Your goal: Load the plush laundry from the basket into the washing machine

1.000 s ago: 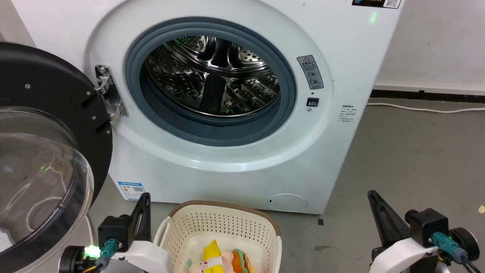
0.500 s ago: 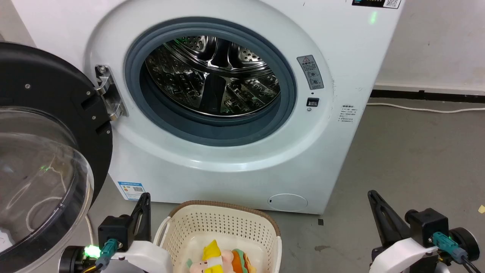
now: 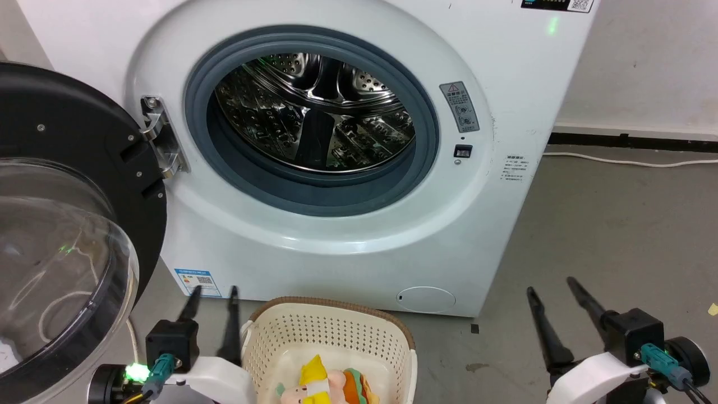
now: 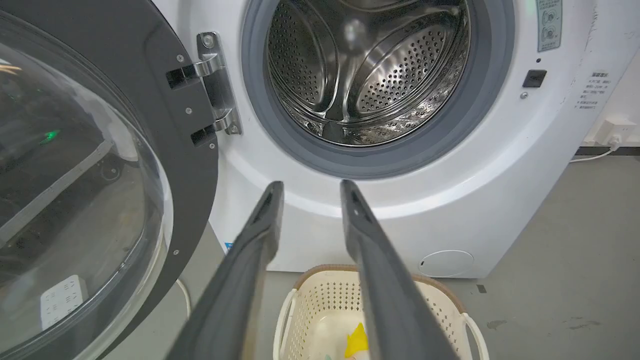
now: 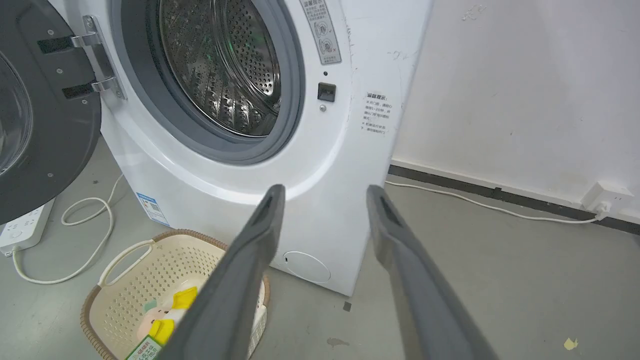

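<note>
- At the lower left of the head view: left gripper point(image 3: 215, 291), fingers parted with nothing between them, just beside the left wall of the basket point(image 3: 331, 301); at the lower right: right gripper point(image 3: 551, 285), likewise spread and empty, well apart from the basket, over bare floor point(image 3: 617, 224).
- At the bottom centre, between the two: basket standing on the floor near the foot of the washer; inside it the plush laundry point(image 3: 322, 384), pink and yellow figure joined to the orange hamburger, lying on the basket bottom; touched by neither gripper.
- At the lower left of the right wrist view: same toy in the basket, green tag point(image 5: 143, 350) toward the frame's bottom edge.
- Behind the basket, across the middle and top of the head view: washing machine point(image 3: 348, 247); grey gasket point(image 3: 314, 197) ringing the steel drum point(image 3: 291, 123); nothing visible in the drum; door point(image 3: 61, 241) swung wide at the left of the frame, leaving the opening clear.
- Step in hand, by judgement: the very start of the pick; nothing loaded yet.
- Next move, by judgement: calls for lowering one gripper over the rim and into the basket, closing on the toy's soft body, lifting clear of the rim, then carrying up and forward past the gasket; left gripper better placed, being nearer; probably needs a deep bite, since plush gives under the fingers.
</note>
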You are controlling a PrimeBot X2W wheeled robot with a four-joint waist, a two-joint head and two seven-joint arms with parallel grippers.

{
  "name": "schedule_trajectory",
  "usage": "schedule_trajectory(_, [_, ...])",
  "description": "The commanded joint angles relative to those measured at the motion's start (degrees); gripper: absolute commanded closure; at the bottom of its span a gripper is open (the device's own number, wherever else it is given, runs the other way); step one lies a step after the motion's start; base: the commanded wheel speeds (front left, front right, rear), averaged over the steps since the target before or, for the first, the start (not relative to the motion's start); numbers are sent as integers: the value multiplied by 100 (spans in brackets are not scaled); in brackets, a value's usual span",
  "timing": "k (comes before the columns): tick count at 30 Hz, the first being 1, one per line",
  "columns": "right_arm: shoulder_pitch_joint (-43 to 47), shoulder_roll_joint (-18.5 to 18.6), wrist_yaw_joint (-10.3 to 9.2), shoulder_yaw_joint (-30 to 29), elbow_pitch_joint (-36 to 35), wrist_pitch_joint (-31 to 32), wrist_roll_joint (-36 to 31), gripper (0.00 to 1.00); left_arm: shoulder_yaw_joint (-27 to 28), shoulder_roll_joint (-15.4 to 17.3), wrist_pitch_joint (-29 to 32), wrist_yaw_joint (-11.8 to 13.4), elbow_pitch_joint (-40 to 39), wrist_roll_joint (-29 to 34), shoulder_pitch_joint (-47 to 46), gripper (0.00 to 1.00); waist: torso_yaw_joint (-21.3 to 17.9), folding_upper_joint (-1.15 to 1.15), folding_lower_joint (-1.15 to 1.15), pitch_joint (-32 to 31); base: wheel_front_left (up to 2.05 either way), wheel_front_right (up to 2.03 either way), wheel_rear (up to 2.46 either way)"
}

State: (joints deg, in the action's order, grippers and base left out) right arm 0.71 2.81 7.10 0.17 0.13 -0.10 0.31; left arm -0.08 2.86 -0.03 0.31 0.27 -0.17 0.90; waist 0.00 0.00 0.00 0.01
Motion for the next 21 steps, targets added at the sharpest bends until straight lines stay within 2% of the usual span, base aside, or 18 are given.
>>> schedule_trajectory(1, [18, 0, 1, -17, -7, -27, 30, 0, -23, 0, -30, -7, 14, -11, 3, 0, -1, 0, 0, 3, 0, 0, 0])
schedule_trajectory(21, [31, 1, 7, -123, -86, -267, 277, 0, -388, 65, -178, -139, 536, -194, -172, 0, -196, 0, 0, 332, 0, 0, 0])
